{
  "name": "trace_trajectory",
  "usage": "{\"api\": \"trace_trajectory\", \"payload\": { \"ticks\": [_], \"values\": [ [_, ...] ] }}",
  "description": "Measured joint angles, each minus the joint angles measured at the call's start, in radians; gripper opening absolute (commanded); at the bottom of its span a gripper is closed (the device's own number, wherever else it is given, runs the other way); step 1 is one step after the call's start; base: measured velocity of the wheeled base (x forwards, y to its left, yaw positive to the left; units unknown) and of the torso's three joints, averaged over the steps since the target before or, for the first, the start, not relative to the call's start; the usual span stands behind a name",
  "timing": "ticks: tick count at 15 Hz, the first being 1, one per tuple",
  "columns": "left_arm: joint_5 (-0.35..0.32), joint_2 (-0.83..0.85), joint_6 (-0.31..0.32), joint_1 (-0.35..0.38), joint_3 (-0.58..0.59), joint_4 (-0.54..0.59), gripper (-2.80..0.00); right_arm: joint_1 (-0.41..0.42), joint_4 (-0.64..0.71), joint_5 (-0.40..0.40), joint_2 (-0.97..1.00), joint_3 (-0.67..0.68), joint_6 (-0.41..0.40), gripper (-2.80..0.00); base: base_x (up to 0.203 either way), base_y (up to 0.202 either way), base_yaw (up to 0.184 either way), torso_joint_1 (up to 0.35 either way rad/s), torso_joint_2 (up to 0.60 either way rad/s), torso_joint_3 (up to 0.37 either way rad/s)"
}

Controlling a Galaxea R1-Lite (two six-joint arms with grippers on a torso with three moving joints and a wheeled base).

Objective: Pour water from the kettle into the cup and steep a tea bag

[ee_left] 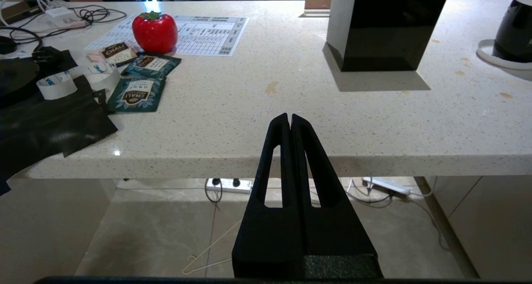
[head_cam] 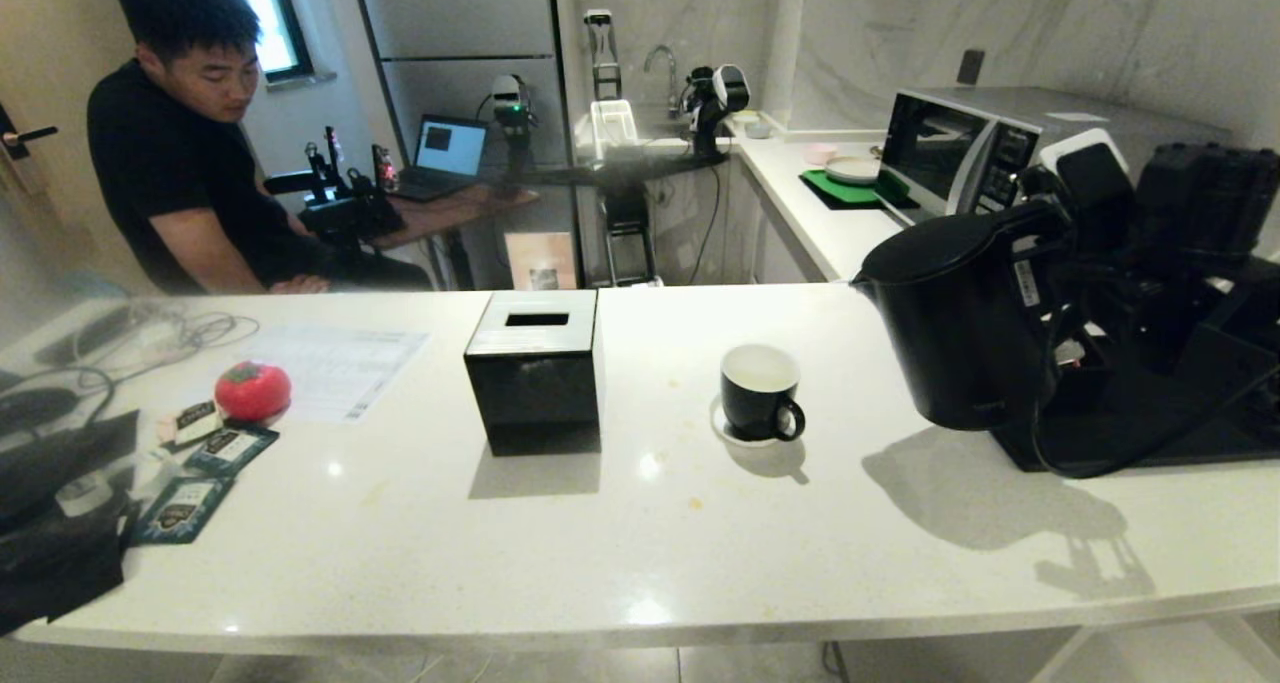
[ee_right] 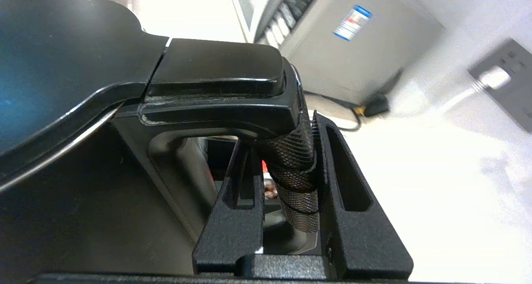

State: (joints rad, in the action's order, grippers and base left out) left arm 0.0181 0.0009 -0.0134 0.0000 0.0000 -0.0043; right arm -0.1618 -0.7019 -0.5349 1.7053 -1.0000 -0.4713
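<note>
Kettle (head_cam: 960,333) is off the counter, held up at the right end of the white countertop (head_cam: 640,543), spout toward the cup and body tilted a little that way. Its shadow falls on the counter below it. I see the right gripper (ee_right: 286,167) clamped on the kettle's loop handle; in the right wrist view the mesh-wrapped part of the handle sits between the two fingers (ee_right: 353,201), one finger on each side. Lid reads as down.

Cup (head_cam: 760,391) stands upright on its small white saucer (head_cam: 722,428), mid-counter, handle toward me and a bit right. It is well left of the kettle's spout and not under it. White inside shows; I cannot tell if there is any water in it. No stream from the spout.

Black tissue box (head_cam: 535,373) sits left of the cup, apart from it. Further left: a red tomato-shaped object (head_cam: 252,390), a printed sheet (head_cam: 335,358) behind it, and several tea bag sachets (head_cam: 215,463) lying flat near the counter's left end, beside some black material and cables.

Left gripper (ee_left: 289,122) is parked low at the near edge of the counter, fingers pressed together, holding nothing.

A person (head_cam: 190,153) in a black shirt sits behind the counter at far left. Microwave (head_cam: 960,153) stands on the back counter at right.
</note>
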Motion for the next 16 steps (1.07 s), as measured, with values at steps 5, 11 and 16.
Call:
{"api": "trace_trajectory", "payload": {
  "ticks": [5, 11, 16],
  "values": [
    [0.0, 0.0, 0.0, 0.0, 0.0, 0.0, -2.8, 0.079, 0.067, -0.001, -0.048, 0.011, 0.098, -2.8, 0.0, 0.0, 0.0, 0.0, 0.0, 0.0],
    [0.0, 0.0, 0.0, 0.0, 0.0, 0.0, -2.8, 0.197, 0.14, 0.006, -0.122, 0.056, 0.217, -2.8, 0.0, 0.0, 0.0, 0.0, 0.0, 0.0],
    [0.0, 0.0, 0.0, 0.0, 0.0, 0.0, -2.8, 0.296, 0.145, 0.011, -0.17, 0.11, 0.294, -2.8, 0.0, 0.0, 0.0, 0.0, 0.0, 0.0]
  ]
}}
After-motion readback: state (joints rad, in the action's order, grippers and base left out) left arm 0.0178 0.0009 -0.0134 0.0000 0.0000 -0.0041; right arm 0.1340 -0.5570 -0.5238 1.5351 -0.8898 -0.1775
